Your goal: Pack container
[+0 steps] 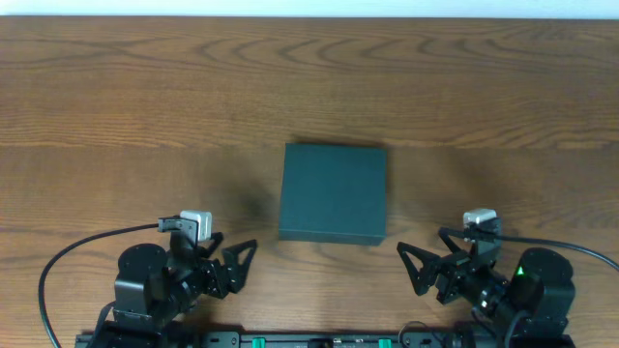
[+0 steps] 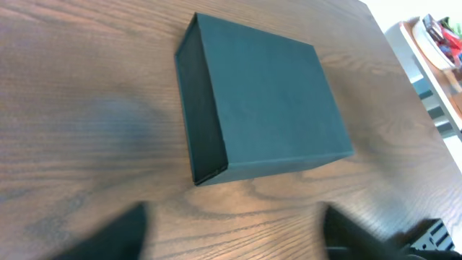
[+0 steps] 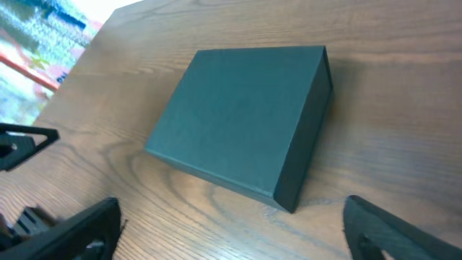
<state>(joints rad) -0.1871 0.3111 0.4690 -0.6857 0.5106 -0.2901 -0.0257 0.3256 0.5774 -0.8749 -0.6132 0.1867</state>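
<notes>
1. Overhead: you have the box point(image 1: 333, 193) lying flat and closed about the middle of the worktop point(image 1: 145, 97). It sits between the two arms and a little farther out than either.
2. Overhead: your left pincer point(image 1: 237, 266) rests low near the front edge, left of the box and apart from it. It is released, fingers spread, with nothing between them. Your right pincer point(image 1: 418, 266) mirrors it on the other side, also released and clear of the box.
3. Left wrist: the box point(image 2: 260, 101) lies ahead of the pincer point(image 2: 231, 238), turned at a slant, with one dark side wall towards you. The two fingers point(image 2: 123, 231) show as blurred shapes at the bottom edge, wide apart, with bare wood between them.
4. Right wrist: the box point(image 3: 238, 115) again lies ahead, slanted, untouched. The pincer point(image 3: 231, 235) is spread wide, one finger point(image 3: 393, 231) in each bottom corner, gripping nothing.
</notes>
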